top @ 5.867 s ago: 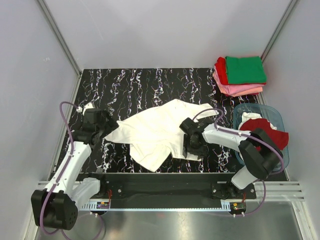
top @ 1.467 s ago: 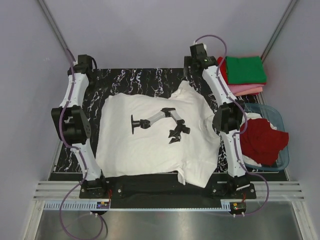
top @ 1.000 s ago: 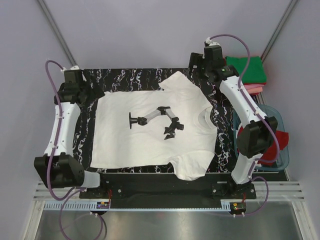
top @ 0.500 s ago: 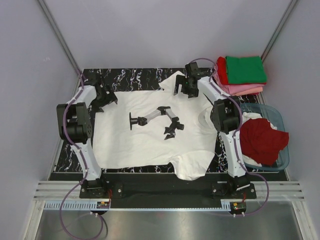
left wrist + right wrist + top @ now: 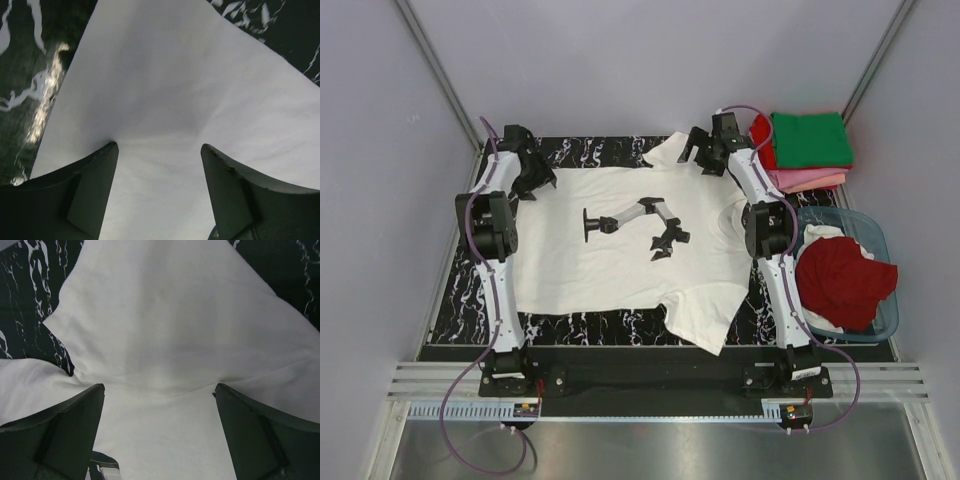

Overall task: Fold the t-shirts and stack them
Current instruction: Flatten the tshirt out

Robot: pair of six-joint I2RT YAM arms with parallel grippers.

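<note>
Left gripper (image 5: pixel 159 146) and right gripper (image 5: pixel 159 386) — both spread wide, gripping nothing — poised over the white t-shirt (image 5: pixel 620 275) (print up), lying flat.

Table: black marble-patterned top (image 5: pixel 580 152) with white veins; bare strips show at 9 and 6 o'clock.
Centre: white t-shirt (image 5: pixel 620 270) spread flat, black print facing up, collar toward 3 o'clock, hem toward 9 o'clock.
Sleeves: one at 12 o'clock, the other reaching the 5 o'clock edge.
2 o'clock corner: stack of folded t-shirts (image 5: pixel 807 142), green on top, red and pink beneath.
3 o'clock edge: translucent tub (image 5: pixel 850 217), just beside the white t-shirt.
</note>
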